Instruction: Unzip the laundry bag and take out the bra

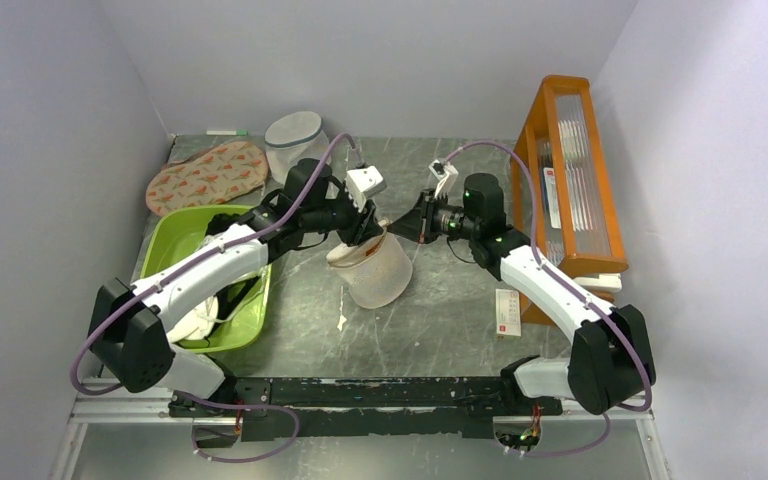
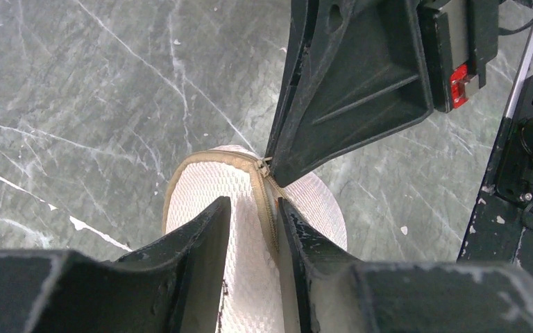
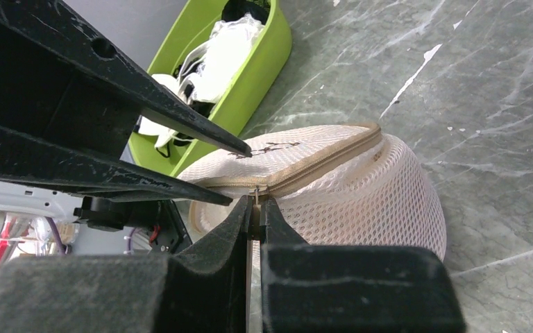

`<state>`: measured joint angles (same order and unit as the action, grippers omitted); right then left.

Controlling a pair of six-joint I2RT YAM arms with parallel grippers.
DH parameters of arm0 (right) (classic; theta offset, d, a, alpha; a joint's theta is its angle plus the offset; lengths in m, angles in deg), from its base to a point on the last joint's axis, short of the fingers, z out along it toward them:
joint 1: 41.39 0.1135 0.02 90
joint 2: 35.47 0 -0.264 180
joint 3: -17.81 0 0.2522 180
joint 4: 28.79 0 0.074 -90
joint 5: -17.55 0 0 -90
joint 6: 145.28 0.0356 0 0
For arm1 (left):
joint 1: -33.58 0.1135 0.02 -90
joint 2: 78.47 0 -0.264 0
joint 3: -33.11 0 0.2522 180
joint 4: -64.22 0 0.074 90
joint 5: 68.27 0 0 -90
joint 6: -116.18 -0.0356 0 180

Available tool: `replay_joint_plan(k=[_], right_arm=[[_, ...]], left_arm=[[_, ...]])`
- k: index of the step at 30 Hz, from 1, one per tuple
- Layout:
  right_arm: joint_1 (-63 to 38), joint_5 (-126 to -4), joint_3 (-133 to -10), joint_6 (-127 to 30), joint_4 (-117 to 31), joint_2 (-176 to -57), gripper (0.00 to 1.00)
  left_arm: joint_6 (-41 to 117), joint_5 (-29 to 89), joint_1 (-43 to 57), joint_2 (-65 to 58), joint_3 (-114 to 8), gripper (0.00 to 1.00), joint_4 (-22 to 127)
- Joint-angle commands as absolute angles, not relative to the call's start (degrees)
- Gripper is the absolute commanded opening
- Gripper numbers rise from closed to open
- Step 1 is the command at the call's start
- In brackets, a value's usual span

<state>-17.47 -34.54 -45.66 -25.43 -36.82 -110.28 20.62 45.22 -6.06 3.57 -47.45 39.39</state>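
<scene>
The cream mesh laundry bag (image 1: pixel 380 275) hangs tilted just above the table's middle. My left gripper (image 1: pixel 358 238) is closing on its zipped rim; in the left wrist view the rim and mesh (image 2: pixel 250 277) run between the fingers (image 2: pixel 205 236), with the gripper (image 2: pixel 253 222) closing around them. My right gripper (image 1: pixel 400 224) is shut on the zip pull (image 3: pixel 255 198) at the rim; its jaws are pressed together (image 3: pixel 255 215). The zip (image 3: pixel 319 163) looks closed along the visible rim. The bag's black icon (image 3: pixel 271 147) shows on top. The bra is hidden.
A green bin (image 1: pixel 175 240) with white garments stands at the left, under my left arm. A flat oval with orange pattern (image 1: pixel 205 175) and a greyish-white mesh cylinder (image 1: pixel 295 140) lie at the back. An orange rack (image 1: pixel 565 170) stands at the right, a small card (image 1: pixel 508 312) before it.
</scene>
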Motion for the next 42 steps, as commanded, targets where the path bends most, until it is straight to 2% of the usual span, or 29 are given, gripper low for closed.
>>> replay_joint_plan(k=[1,4,8,10,14,17,23,30,38,42], right_arm=[[-17.1,-34.4,-46.6,-25.3,-36.1,-108.2,0.0],[-17.1,-34.6,-46.9,-25.5,-36.8,-108.2,0.0],[-17.1,-34.3,-46.2,-25.2,-35.8,-108.1,0.0],[-17.1,-34.7,-46.3,-25.3,-36.2,-108.4,0.0],[-17.1,-34.7,-45.7,-24.4,-34.9,-108.9,0.0],[-17.1,-35.9,-45.2,-23.1,-33.7,-109.5,0.0],[-18.9,-39.2,-43.2,-21.1,-33.1,-111.8,0.0],[-25.7,-31.9,-39.8,-16.9,-28.1,-114.7,0.0],[-24.0,-30.3,-43.0,-22.5,-31.8,-112.6,0.0],[-23.2,-29.5,-43.1,-22.4,-31.4,-110.6,0.0]], left_arm=[[20.2,44.2,-6.4,4.1,-49.6,0.42,38.4],[20.1,44.4,-6.5,4.2,-49.6,0.5,38.5],[20.3,45.8,-6.6,5.0,-50.2,0.42,37.9],[20.0,45.1,-6.7,4.9,-50.3,0.36,37.7],[19.7,44.4,-6.7,4.0,-50.1,0.15,37.7],[19.5,43.7,-6.7,2.5,-49.1,0.07,39.0],[19.6,40.4,-6.7,-2.4,-45.9,0.07,43.1],[20.0,34.7,-6.7,-8.4,-41.2,0.07,48.7],[20.0,35.7,-6.7,-5.2,-43.8,0.07,45.6],[20.2,35.9,-6.6,-3.0,-45.2,0.2,43.9]])
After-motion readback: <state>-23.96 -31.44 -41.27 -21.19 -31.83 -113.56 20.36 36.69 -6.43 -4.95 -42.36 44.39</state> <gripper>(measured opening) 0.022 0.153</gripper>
